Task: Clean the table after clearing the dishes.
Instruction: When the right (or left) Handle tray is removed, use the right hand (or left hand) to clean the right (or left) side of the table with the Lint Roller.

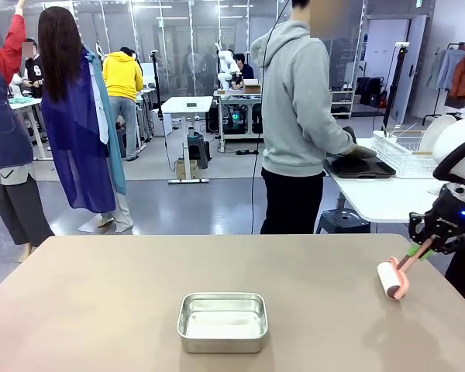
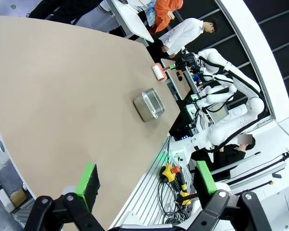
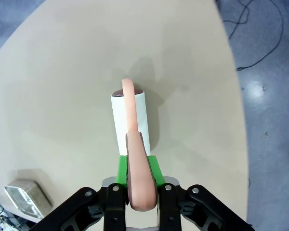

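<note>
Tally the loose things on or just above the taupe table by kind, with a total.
Steel pan: 1
Lint roller, pink handle held by the right gripper: 1
Total: 2

table [image 1: 101, 302] spans the near scene. steel pan [image 1: 222, 321] sits on it near the near edge, about centre. lint roller [image 1: 392, 279] is held just above the table at the right side, near the right edge, well apart from the pan; its handle runs up and right into the right end effector [image 1: 423, 249], clamped on it. in the right wrist view the roller [image 3: 129, 122] hangs above the table ahead of the fingers, the pan [image 3: 26, 197] off to the lower left. left end effector [image 2: 147, 185] hangs beyond a table edge, fingers apart, the pan [image 2: 149, 104] and roller [image 2: 159, 73] well beyond it. a person [image 1: 298, 124] stands behind the table's far edge, right of centre, at a second table [image 1: 387, 200] carrying a tray [image 1: 360, 167] and a rack [image 1: 403, 151].
</note>
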